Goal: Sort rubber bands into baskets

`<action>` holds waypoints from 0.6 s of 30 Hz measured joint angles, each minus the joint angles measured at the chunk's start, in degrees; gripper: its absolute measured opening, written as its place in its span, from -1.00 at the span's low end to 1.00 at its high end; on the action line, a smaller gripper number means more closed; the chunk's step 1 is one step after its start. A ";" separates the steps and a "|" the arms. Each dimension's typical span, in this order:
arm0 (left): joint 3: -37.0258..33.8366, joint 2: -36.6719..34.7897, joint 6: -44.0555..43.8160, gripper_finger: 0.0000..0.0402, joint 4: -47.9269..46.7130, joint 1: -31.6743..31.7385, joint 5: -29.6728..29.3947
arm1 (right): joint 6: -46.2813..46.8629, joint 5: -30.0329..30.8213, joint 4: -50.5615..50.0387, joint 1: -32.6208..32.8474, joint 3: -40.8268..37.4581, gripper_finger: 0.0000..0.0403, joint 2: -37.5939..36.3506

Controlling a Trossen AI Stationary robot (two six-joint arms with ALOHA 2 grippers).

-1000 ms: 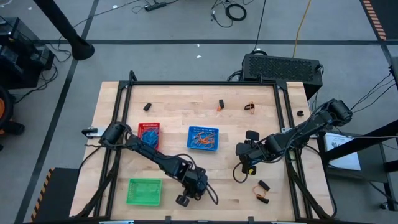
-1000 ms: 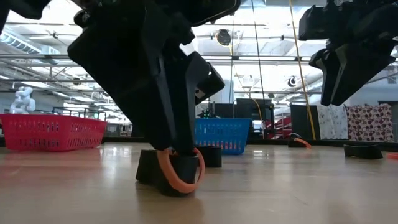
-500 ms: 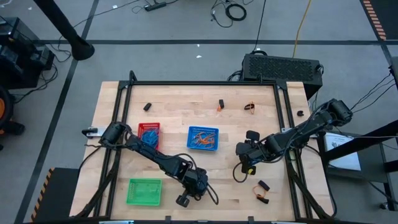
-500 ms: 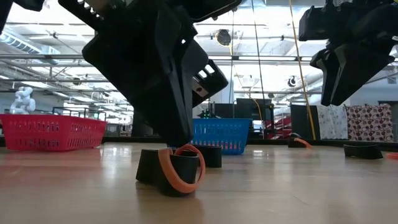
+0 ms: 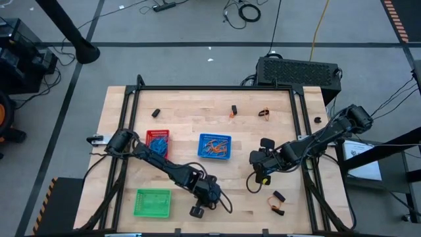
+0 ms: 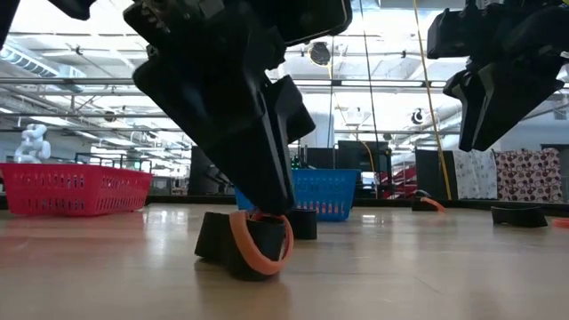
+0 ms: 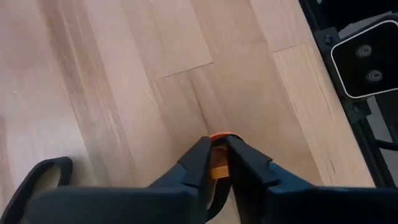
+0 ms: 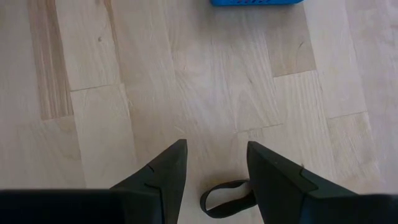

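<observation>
My left gripper (image 5: 199, 205) is down near the table's near edge, right of the green basket (image 5: 152, 202). It is shut on an orange rubber band (image 6: 263, 245), which stands against a black band (image 6: 218, 242). My right gripper (image 8: 214, 163) hangs open above the table at the right. A black band (image 8: 225, 196) lies on the wood below it, untouched. The red basket (image 5: 156, 141) and the blue basket (image 5: 215, 146) sit mid-table with bands inside. Loose bands lie along the far side (image 5: 233, 112) and near the front right (image 5: 279, 203). My left gripper pinches the top of the orange band's loop (image 7: 217, 163) between its two fingers. The fingers (image 6: 267, 191) come from above, slanting down. The band's lower part (image 6: 253, 268) rests on the table, and the loop stands upright beside the black band.
A black frame runs around the table's edge (image 5: 217, 89). A black box (image 5: 297, 71) stands beyond the far right corner. Bare wood lies between the baskets and the near edge (image 5: 237, 197). Another black loop (image 7: 43, 180) lies beside my left fingers.
My left gripper has turned and shifted only slightly while staying over the orange band, and its fingers still lean much the same way in the low view. The band and the black band beside it remain on the table in the same spot.
</observation>
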 joint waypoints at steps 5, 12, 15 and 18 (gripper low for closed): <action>0.00 0.00 -5.43 -0.48 -0.03 -0.02 0.10 | 0.00 0.01 0.00 -0.02 0.00 -0.21 0.00; 0.00 0.00 -14.53 -0.42 -1.95 -0.02 1.47 | 0.00 0.01 0.02 0.00 0.00 -0.21 0.00; 0.00 0.00 -18.81 -0.42 -2.25 -0.13 2.55 | 0.00 0.01 0.08 -0.02 0.00 -0.21 0.01; 0.00 0.00 -22.01 -0.42 -3.55 -0.28 3.02 | 0.00 0.01 0.29 -0.02 0.00 -0.21 0.02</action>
